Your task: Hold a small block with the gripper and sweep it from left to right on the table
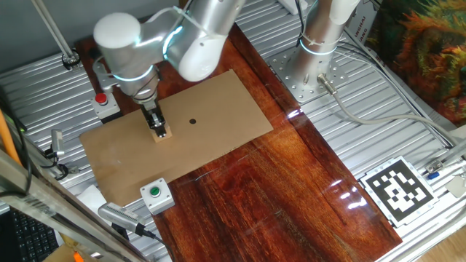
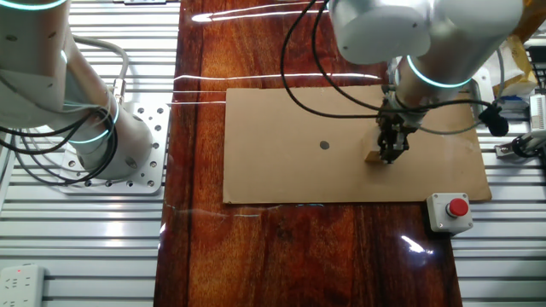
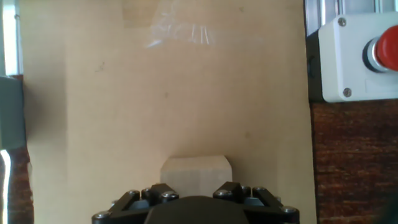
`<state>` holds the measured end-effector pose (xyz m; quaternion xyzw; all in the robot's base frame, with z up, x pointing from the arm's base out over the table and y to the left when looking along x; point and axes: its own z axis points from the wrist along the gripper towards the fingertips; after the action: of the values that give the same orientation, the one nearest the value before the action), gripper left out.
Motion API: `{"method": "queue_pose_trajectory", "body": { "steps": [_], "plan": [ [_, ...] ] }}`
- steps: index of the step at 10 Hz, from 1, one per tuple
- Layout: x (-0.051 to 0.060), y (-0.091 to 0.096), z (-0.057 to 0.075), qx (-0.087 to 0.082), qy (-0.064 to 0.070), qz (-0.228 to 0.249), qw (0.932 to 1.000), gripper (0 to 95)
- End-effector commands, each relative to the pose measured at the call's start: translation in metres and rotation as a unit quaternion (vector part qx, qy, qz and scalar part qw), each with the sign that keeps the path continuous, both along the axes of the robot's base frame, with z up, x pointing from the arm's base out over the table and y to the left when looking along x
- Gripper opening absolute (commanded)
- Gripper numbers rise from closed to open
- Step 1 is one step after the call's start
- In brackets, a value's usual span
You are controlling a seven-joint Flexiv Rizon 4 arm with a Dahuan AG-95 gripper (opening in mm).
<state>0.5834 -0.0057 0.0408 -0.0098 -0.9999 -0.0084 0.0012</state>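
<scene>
The small block (image 1: 162, 133) is a light tan wooden cube resting on the tan board (image 1: 218, 102) on the reddish-brown table (image 1: 291, 204), left of the board's black dot (image 1: 193, 121). My gripper (image 1: 155, 124) points straight down with its narrow black fingers closed on the block's sides. In the other fixed view the block (image 2: 373, 156) peeks out beside the gripper (image 2: 392, 152), right of the dot (image 2: 324, 145). In the hand view the block (image 3: 196, 173) sits between the finger bases of the gripper (image 3: 196, 190), with its lower part hidden.
A white box with a red button (image 1: 102, 100) stands just off the board's far left corner and shows in the hand view (image 3: 357, 56). A white box with a green button (image 1: 155, 194) sits at the board's near edge. The other arm's column (image 1: 320, 36) and a tag card (image 1: 397, 188) are on the ribbed metal surround.
</scene>
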Motion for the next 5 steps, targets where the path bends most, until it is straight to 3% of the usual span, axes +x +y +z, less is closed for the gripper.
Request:
{"method": "queue_pose_trajectory", "body": {
  "steps": [1, 4, 5],
  "plan": [
    [-0.009, 0.000, -0.009, -0.011, 0.003, 0.002, 0.9999, 0.0],
    [-0.022, 0.000, -0.012, 0.013, 0.005, -0.012, 0.9998, 0.0],
    [-0.027, 0.000, -0.013, 0.007, 0.002, -0.009, 0.9999, 0.0]
  ]
}}
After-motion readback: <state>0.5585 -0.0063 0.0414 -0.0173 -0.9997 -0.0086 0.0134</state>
